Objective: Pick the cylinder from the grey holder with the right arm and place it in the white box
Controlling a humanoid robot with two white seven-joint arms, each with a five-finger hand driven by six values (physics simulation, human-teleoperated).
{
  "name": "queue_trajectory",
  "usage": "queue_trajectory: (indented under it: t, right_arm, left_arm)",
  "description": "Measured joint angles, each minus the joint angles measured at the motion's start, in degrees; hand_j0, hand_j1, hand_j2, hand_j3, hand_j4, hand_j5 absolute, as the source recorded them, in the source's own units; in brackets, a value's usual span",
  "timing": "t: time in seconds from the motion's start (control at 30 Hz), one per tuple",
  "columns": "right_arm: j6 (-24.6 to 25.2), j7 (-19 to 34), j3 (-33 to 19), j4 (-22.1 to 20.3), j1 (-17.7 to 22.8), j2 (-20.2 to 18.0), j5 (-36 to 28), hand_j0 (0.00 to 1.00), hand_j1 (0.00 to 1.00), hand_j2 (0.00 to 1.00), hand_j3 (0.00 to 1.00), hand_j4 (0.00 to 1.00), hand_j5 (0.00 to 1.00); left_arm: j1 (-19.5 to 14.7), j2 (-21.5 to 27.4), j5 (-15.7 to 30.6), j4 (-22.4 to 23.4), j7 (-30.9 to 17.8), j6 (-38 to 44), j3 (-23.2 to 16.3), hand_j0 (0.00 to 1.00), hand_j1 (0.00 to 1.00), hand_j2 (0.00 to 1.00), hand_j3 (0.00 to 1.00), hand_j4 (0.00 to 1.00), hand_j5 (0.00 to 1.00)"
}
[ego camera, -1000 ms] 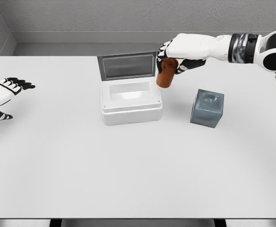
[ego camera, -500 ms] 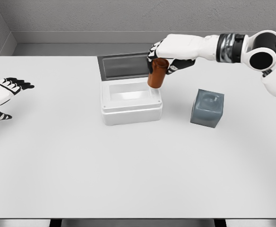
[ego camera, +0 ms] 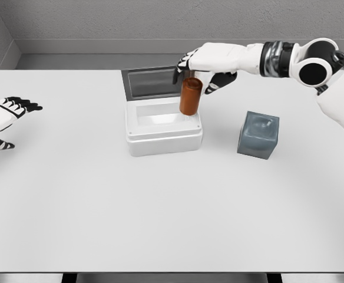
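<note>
The brown cylinder (ego camera: pixel 191 96) stands upright over the right part of the white box (ego camera: pixel 163 140), its lower end at the box's opening. My right hand (ego camera: pixel 200 69) hovers just above the cylinder's top with fingers spread; the thumb is off to the cylinder's right and does not touch it. The box's lid (ego camera: pixel 158 82) stands open behind. The grey holder (ego camera: pixel 258 135) sits empty to the right of the box. My left hand (ego camera: pixel 4 122) rests open at the left edge of the table.
The white table (ego camera: pixel 160 212) stretches wide in front of the box and the holder. A grey wall runs along the table's back edge.
My right hand carried the cylinder left from beside the box to over it. The cylinder went from tilted to upright and sank a little, and the fingers have spread off it.
</note>
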Motion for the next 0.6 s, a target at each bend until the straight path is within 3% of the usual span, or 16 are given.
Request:
queue_trajectory:
  t: [0.33,0.5,0.6]
  right_arm:
    - [1.3,0.0,-0.1,-1.5,-0.1,-0.2,0.1,1.00,1.00,1.00,1.00,1.00,1.00]
    - [-2.1,0.0,-6.5,-8.1,4.6,-7.7,-0.4,1.00,1.00,1.00,1.00,1.00,1.00]
    - [-5.3,0.0,-11.7,-9.5,9.5,-13.7,-2.2,1.00,1.00,1.00,1.00,1.00,1.00]
  left_arm:
    - [0.0,0.0,0.0,0.0,0.0,0.0,0.0,1.00,1.00,1.00,1.00,1.00,1.00]
    - [-1.4,-0.3,1.2,-0.1,0.0,0.0,0.2,1.00,1.00,1.00,1.00,1.00,1.00]
    - [-5.9,-1.8,2.8,0.0,-0.1,0.0,0.5,1.00,1.00,1.00,1.00,1.00,1.00]
